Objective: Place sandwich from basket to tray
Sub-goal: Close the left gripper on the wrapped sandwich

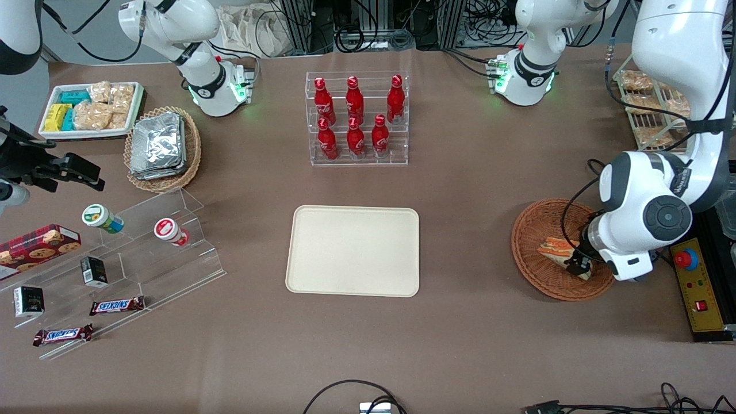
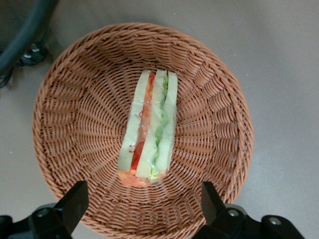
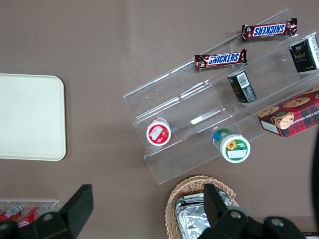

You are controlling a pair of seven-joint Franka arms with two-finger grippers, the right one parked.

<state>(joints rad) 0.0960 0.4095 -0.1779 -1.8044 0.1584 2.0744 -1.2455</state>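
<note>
Sandwich count is one: your single sandwich (image 2: 148,134) lies in the middle of the one reddish-brown wicker basket (image 2: 75,99), directly below your tool (image 2: 142,206). It's a pale bread wedge showing an orange-red stripe and a green stripe. Your tool hangs over the basket with its fingers (image 2: 75,201) spread wide, holding and touching nothing. One cream tray (image 1: 353,250) sits on the desk well apart, toward the parked arm's end.

The working left arm (image 1: 661,213) was glossy white with rounded shells, dark grey circular joint caps and black cables. Its gripper (image 1: 578,265) carried black, wedge-shaped fingers (image 2: 75,201). Lettering on the shell appeared illegible.
</note>
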